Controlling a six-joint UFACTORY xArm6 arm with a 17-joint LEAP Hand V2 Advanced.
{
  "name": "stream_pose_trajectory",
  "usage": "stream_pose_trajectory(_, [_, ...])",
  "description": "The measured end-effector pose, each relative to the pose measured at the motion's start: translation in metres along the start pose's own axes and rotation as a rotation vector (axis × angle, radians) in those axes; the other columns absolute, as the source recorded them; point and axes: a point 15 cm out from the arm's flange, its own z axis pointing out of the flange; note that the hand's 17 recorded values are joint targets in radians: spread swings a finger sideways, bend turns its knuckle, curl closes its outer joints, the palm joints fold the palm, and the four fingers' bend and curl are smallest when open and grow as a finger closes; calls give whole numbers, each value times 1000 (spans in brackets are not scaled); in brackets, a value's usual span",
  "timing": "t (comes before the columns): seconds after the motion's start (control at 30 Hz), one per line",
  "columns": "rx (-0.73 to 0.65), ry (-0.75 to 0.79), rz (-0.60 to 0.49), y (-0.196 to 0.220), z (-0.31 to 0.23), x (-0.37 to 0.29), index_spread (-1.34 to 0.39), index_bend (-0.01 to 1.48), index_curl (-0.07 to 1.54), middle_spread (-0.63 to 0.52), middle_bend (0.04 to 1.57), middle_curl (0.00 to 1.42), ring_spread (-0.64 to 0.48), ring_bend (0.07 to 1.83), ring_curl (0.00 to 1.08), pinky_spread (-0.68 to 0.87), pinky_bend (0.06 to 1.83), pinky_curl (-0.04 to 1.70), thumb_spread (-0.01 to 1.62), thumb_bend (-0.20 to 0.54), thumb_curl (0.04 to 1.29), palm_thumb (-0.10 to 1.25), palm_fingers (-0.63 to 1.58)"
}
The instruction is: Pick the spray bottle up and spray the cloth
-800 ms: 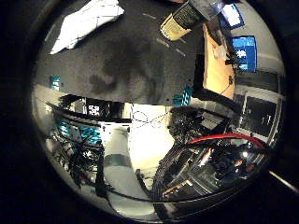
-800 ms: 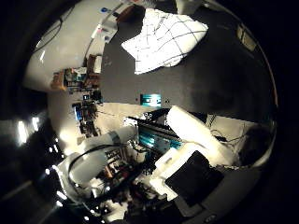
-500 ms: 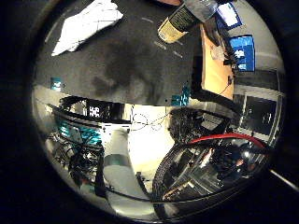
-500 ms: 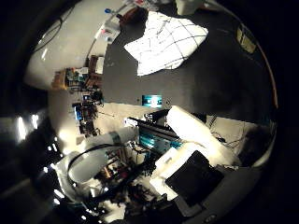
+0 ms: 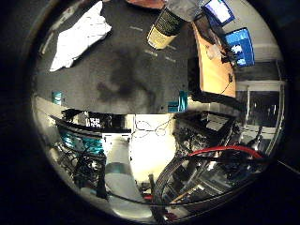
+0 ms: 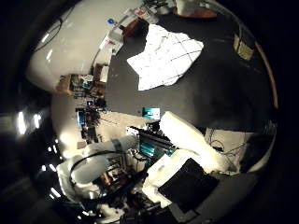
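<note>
The spray bottle (image 5: 165, 28) has a clear body and a black and yellow label, and it stands on the dark table (image 5: 131, 70) near its far side. The white cloth (image 5: 80, 36) lies crumpled on the same table, well away from the bottle. In the right thumb side palm view the cloth (image 6: 164, 56) shows thin dark grid lines. My right hand hangs above the table's near side, away from both the bottle and the cloth. Neither view shows its fingers.
A wooden desk (image 5: 212, 64) with blue-lit screens (image 5: 242, 45) stands beside the table past the bottle. Small items (image 6: 126, 21) sit by the table's far corner. The near table edge (image 5: 122, 103) carries teal markers, with cluttered equipment (image 6: 154, 140) and arm parts below.
Both views have shifted a little, so the camera has moved with the hand. The cloth and the bottle stay where they were on the table.
</note>
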Motion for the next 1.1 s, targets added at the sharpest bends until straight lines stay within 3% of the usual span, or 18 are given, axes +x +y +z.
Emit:
stream_pose_trajectory(0.9, [217, -155, 143, -14, -34, 61, -324, 179, 339, -14, 262, 384, 64, 430, 256, 262, 346, 246, 1209, -16, 266, 635, 425])
stream_pose_trajectory(1.1, [245, -240, 188, -13, -21, 61, -323, 181, 346, -30, 274, 392, 59, 431, 253, 262, 335, 242, 1209, -16, 266, 635, 436])
